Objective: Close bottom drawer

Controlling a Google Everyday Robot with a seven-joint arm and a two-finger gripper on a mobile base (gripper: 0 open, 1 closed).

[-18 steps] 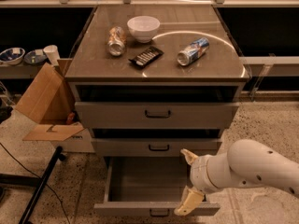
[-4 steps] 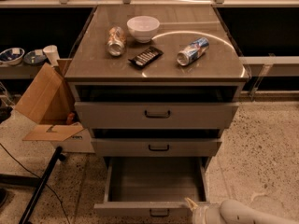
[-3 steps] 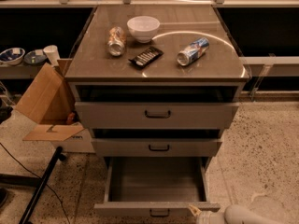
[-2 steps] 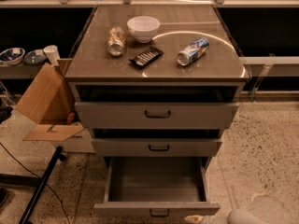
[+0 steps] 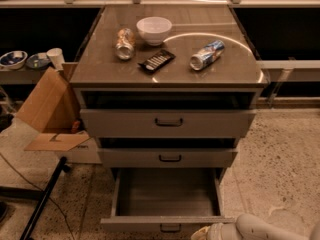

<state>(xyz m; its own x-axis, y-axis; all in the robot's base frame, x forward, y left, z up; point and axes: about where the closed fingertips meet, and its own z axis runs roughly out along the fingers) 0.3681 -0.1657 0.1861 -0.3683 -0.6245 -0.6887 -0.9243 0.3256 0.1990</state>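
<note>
The bottom drawer (image 5: 167,196) is pulled far out of the grey cabinet and its shallow box is empty. Its low front panel (image 5: 135,223) carries a small dark bar handle (image 5: 170,228) at the centre, close to the lower edge of the view. My gripper (image 5: 202,233) shows only partly at the bottom edge, just right of the handle and in front of the panel, with the pale arm (image 5: 255,229) behind it. I cannot tell whether it touches the panel. The middle drawer (image 5: 169,157) and top drawer (image 5: 168,122) stand slightly out.
On the cabinet top (image 5: 100,64) are a white bowl (image 5: 154,30), a crushed can (image 5: 125,43), a black flat object (image 5: 156,60) and a blue can (image 5: 207,54) on its side. A cardboard box (image 5: 47,109) and a black stand leg (image 5: 42,204) are on the left.
My gripper has dropped from the drawer's right front corner to the bottom edge of the view and shifted slightly left. The bottom drawer stays equally far out.
</note>
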